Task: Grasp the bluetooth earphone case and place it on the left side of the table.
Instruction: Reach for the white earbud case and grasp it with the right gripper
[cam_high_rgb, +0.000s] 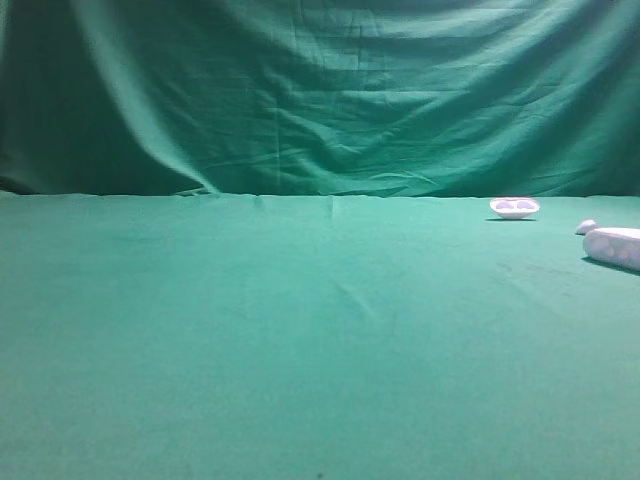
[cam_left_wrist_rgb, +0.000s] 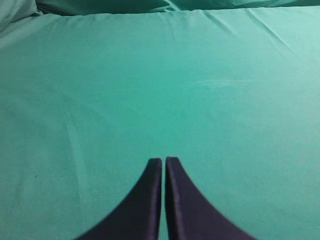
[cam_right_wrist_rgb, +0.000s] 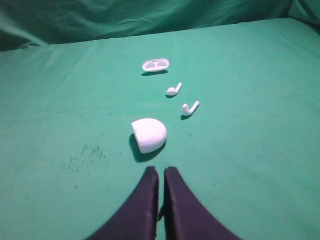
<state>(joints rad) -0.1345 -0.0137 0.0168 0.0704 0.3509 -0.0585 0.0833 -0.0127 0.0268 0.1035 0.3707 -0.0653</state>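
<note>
The bluetooth earphone case (cam_right_wrist_rgb: 149, 134) is one white rounded thing lying on the green table (cam_right_wrist_rgb: 60, 110), just in front of the right gripper (cam_right_wrist_rgb: 161, 175). The right gripper's two dark fingers are pressed together with only a thin line between them, and they hold nothing. They do not touch the case.

Past the case lie two small white earbuds, one (cam_right_wrist_rgb: 189, 108) nearer and one (cam_right_wrist_rgb: 173, 89) a bit farther back. Behind them sits one small white dish (cam_right_wrist_rgb: 155, 65) with two hollows in it. All four white things are apart from each other.

From the high view, the case (cam_high_rgb: 612, 247) is at the far right edge of the table (cam_high_rgb: 300, 330), partly cut off. One tiny white blob (cam_high_rgb: 586, 227) sits just beside it, and the dish (cam_high_rgb: 514, 207) is farther back.

The left gripper (cam_left_wrist_rgb: 163, 162) also has its two dark fingers together, over plain green cloth (cam_left_wrist_rgb: 150, 90).
</note>
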